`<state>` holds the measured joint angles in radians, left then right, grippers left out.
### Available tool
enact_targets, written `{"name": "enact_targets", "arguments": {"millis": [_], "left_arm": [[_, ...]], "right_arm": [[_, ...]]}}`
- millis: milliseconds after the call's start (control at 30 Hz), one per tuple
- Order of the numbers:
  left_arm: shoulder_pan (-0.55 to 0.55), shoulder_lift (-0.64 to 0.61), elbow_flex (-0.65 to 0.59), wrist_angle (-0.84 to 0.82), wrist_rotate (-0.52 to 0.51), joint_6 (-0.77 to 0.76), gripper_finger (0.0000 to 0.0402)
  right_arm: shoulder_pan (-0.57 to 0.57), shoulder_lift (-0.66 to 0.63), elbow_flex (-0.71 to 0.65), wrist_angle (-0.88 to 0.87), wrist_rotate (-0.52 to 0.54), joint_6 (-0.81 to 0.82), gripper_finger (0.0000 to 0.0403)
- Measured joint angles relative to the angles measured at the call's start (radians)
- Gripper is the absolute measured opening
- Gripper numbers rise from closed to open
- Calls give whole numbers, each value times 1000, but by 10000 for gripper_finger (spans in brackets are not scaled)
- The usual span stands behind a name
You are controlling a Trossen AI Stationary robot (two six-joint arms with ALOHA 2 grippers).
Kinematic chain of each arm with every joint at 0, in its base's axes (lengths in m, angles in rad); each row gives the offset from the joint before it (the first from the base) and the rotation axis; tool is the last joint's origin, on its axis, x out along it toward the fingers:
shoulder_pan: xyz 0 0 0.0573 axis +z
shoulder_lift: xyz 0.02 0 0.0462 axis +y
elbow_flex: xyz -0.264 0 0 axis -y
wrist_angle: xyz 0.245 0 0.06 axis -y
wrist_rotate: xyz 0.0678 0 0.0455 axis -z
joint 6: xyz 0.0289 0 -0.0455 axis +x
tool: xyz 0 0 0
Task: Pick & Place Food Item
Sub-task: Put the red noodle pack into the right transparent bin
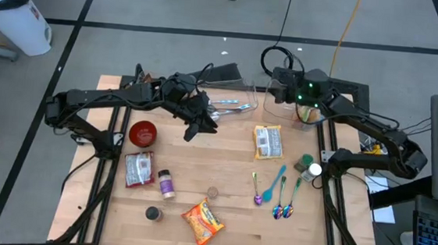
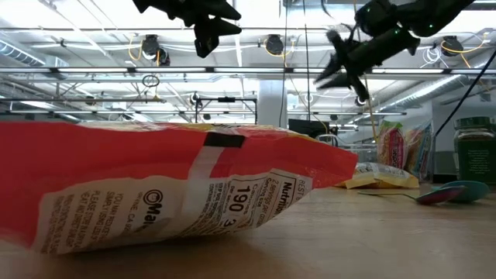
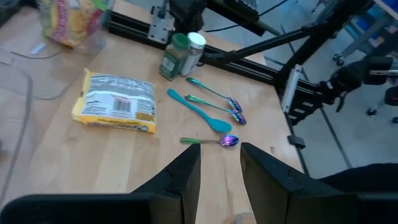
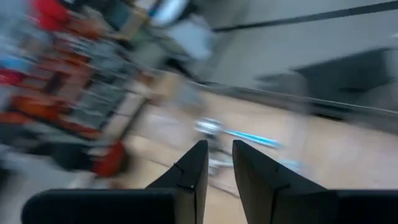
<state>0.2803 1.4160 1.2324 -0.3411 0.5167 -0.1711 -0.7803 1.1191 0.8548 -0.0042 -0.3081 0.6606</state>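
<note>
My left gripper (image 3: 221, 165) hangs empty, fingers slightly apart; right gripper (image 4: 216, 163) likewise, nothing between. I'd open left wider, drop square onto yellow packet (image 1: 268, 141) at 3 o'clock.

red snack bag (image 2: 155, 186) — reads "190", "nutrition" partly — rest partly readable.

The table (image 1: 223, 174) is pale wood with a smooth, matt finish and visible board seams. The orange snack packet (image 1: 202, 221) is glossy printed plastic film, creased. The yellow packet (image 1: 268, 141) is likewise shiny film. The iridescent spoons (image 3: 214, 93) are polished metal; the turquoise spoon (image 3: 200, 112) looks like matt plastic. The red bowl (image 1: 143, 133) appears to be glossy plastic, though the view is too coarse to confirm. Both arms are matt black.
</note>
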Motion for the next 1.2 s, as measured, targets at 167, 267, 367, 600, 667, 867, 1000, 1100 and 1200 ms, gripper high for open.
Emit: {"name": "enact_targets", "arguments": {"millis": [167, 267, 367, 600, 667, 867, 1000, 1100, 1200], "left_arm": [[-10, -24, 0, -18, 9, 5, 120], [-10, -47, 2, -72, 5, 39, 120], [-4, -83, 0, -215, -17, 43, 120], [-15, -203, 2, -531, -195, 56, 120], [-32, -236, -1, -626, -247, 39, 120], [-139, -312, 0, -818, -355, -88, 120], [-287, -327, 0, -931, -417, -227, 120], [-427, -322, 0, -981, -461, -377, 120], [-570, -290, 0, -990, -528, -547, 120]], "right_arm": [[66, 0, -10, 295, -220, 6, 68], [151, -2, -10, 414, -218, 7, 68], [240, -1, -10, 457, -211, -30, 68], [482, -1, -10, 350, 14, -196, 68], [553, 3, -10, 298, 120, -281, 68], [706, 16, -10, 240, 396, -519, 68], [737, 27, -9, 245, 443, -576, 68], [737, 31, -15, 234, 441, -568, 68], [737, 29, -35, 244, 441, -559, 68]]}}
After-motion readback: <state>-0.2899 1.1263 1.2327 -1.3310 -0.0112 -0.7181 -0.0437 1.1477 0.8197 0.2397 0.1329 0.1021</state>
